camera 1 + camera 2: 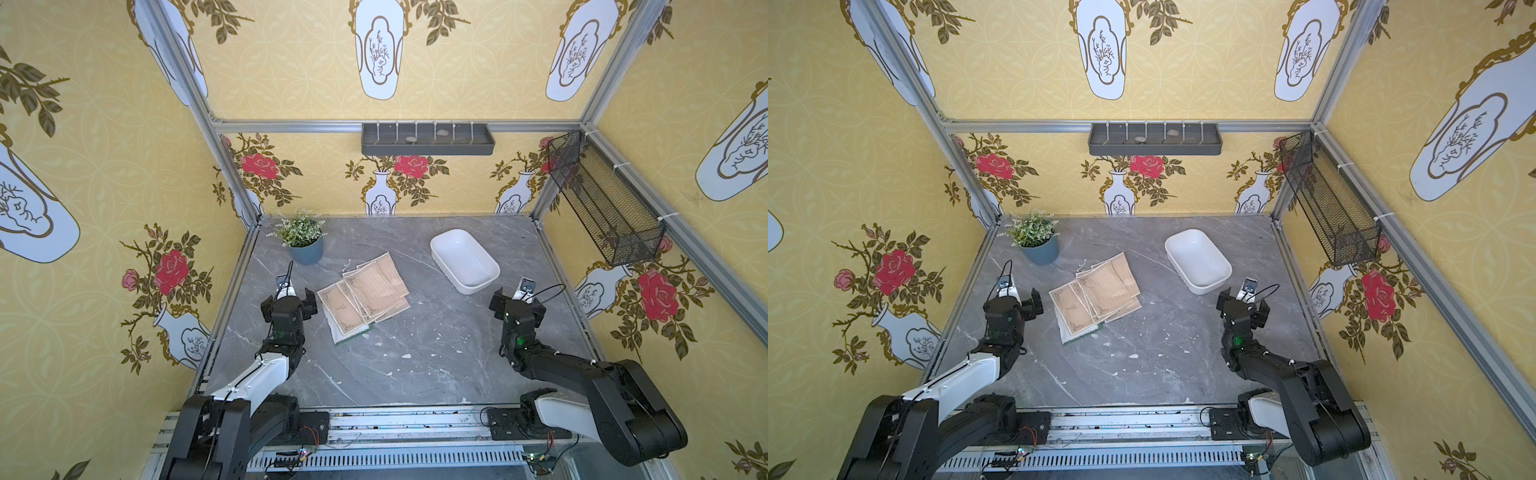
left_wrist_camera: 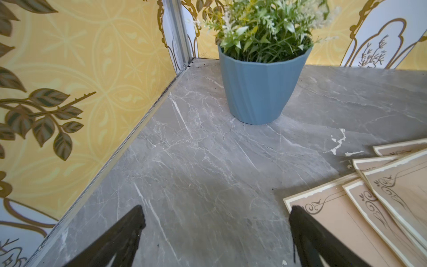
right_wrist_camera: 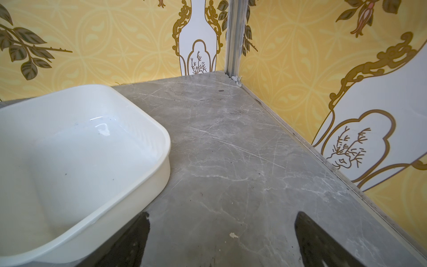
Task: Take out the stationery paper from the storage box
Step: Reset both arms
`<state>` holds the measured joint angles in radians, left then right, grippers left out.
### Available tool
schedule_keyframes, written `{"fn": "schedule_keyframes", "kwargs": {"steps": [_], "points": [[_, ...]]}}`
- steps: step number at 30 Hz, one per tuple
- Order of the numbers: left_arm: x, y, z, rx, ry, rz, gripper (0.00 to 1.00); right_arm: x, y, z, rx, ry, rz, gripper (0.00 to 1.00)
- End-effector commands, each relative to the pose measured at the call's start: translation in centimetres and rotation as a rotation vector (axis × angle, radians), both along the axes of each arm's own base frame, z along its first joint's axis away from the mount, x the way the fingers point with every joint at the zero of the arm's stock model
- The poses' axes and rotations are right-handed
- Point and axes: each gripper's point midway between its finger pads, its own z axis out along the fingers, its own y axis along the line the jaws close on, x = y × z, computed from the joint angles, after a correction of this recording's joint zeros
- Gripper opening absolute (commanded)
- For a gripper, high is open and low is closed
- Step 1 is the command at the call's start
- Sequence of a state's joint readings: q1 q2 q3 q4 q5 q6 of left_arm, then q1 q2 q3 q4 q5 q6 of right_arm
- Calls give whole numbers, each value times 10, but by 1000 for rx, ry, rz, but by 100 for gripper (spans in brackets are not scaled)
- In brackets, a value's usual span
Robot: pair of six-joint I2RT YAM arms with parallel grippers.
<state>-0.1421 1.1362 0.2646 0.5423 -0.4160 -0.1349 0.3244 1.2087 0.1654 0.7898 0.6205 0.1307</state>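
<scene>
The stationery paper [image 1: 365, 297] [image 1: 1096, 296] lies in a fanned pile on the grey marble table, left of centre; most sheets are tan with dark corner flourishes. The white storage box [image 1: 464, 261] [image 1: 1198, 261] stands to its right at the back, with nothing inside. My left gripper [image 1: 289, 300] [image 1: 1013, 301] hangs open just left of the pile; in the left wrist view [image 2: 216, 210] one finger overlaps a tan sheet's [image 2: 381, 198] corner. My right gripper [image 1: 517, 305] [image 1: 1244, 306] is open beside the box's near right corner [image 3: 159, 175], over bare table [image 3: 223, 216].
A potted plant in a blue pot [image 1: 303, 243] [image 2: 258, 87] stands at the back left, near the left gripper. A grey compartmented tray [image 1: 428, 139] hangs on the back wall. A black mesh basket [image 1: 602, 203] hangs on the right wall. Walls close the table's sides.
</scene>
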Motion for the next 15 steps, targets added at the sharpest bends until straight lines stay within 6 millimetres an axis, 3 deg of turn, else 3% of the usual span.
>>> {"fn": "schedule_keyframes", "kwargs": {"steps": [1,7,15], "points": [[17,-5,14,12,-44,-34,99,-1,-2,13,14,-66,-5,97],[24,14,16,21,-88,41,99,-8,-13,21,-37,-103,-47,97],[39,30,-10,-84,-37,-35,99,6,-10,20,-124,-85,-2,97]]}}
